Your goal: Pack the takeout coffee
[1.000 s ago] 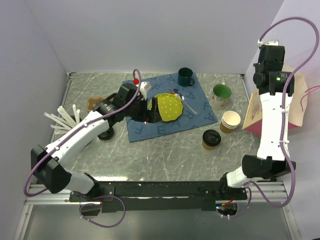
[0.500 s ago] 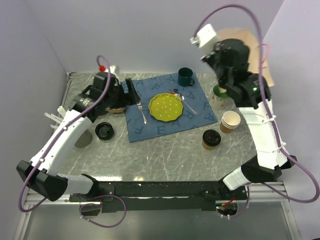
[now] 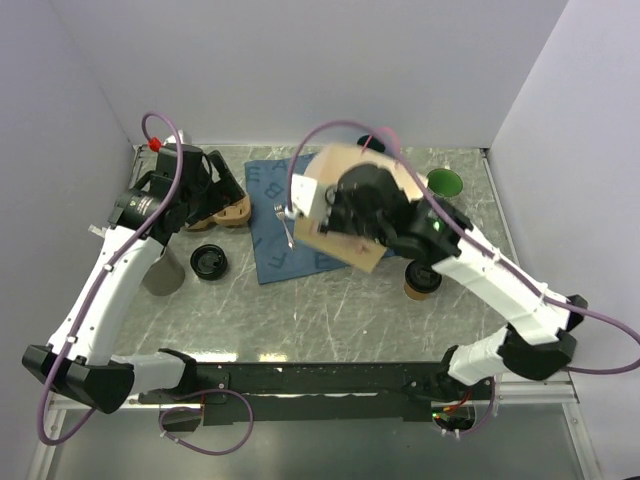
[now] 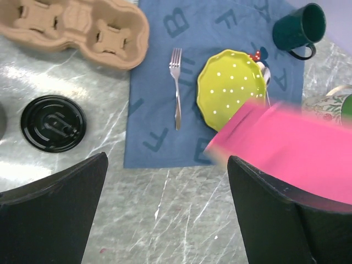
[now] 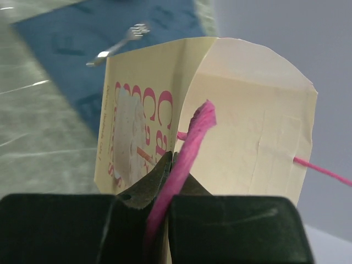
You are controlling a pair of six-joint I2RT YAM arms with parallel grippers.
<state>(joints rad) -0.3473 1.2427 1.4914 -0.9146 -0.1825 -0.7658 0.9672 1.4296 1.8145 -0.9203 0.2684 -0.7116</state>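
Right gripper (image 5: 170, 165): clamped shut on the pink handle of the paper bag (image 3: 345, 215). The bag is held in the air over the blue mat (image 4: 165, 115), cream side up and tilted.

Left gripper (image 4: 168, 165): jaws wide apart, nothing held, parked at the far left above the cup carrier (image 4: 71, 27).

Coffee cup (image 3: 421, 279): stood upright on the bare table, just off the mat's near right corner, black lid on, long axis vertical. It is partly covered by the right forearm in the top view. No contact with either gripper.

Key relation: the cup lies to the right of the hanging bag and nearer the arm bases, close by but not under the bag mouth. The right arm is much the nearer one, but it is taken up with the bag. The left gripper is free but well apart, with the whole mat in between. Probably the bag has to be set down and opened beside the cup before anything is loaded.

Count:
- 1 lidded coffee cup
- 1 bag
- 1 carrier
- 1 loose black lid (image 4: 53, 122)
- 1 fork (image 4: 176, 88)
- 1 plate (image 4: 231, 88)
- 2 mugs seen: dark green mug (image 4: 300, 27) and green-lined mug (image 3: 443, 183)
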